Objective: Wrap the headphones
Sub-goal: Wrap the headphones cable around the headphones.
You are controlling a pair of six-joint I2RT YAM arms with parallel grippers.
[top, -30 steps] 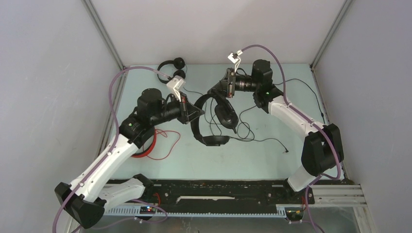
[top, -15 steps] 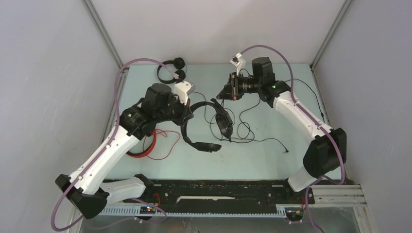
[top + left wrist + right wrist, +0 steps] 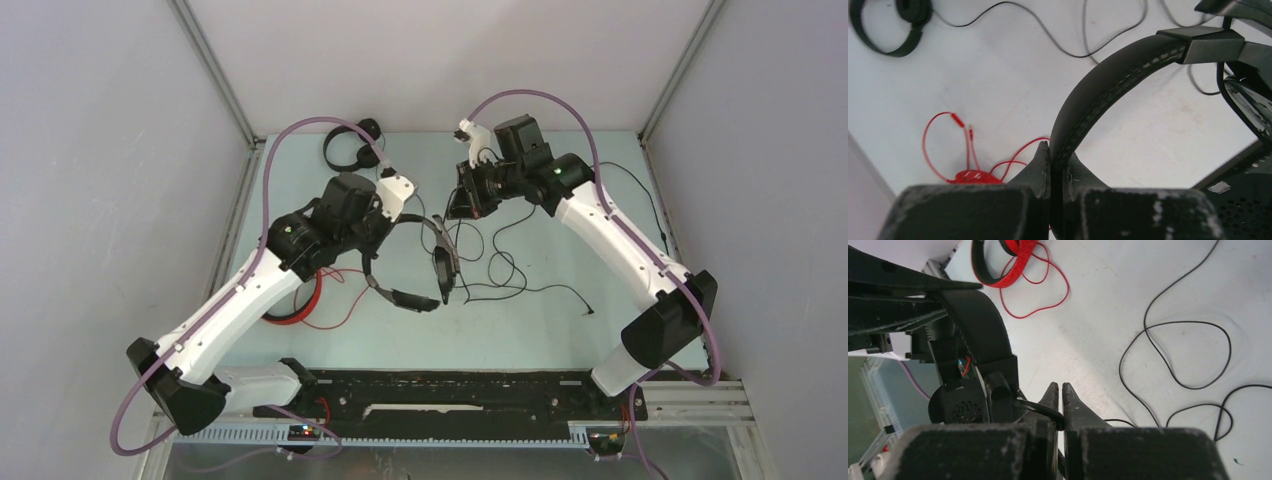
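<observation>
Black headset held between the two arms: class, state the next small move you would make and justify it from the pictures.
Probably the right gripper should carry the cable it pinches once around the band, while the left gripper holds that band clamped. Most of the cable lies loose on the table, unwrapped.

cable (image 3: 1178, 322) loops ctr, red headset (image 3: 308, 298) L, front-R free

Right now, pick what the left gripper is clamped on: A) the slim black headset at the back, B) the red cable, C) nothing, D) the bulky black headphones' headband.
D: the left wrist view shows the left gripper shut on the bulky black headphones, pinching their stitched headband.
</observation>
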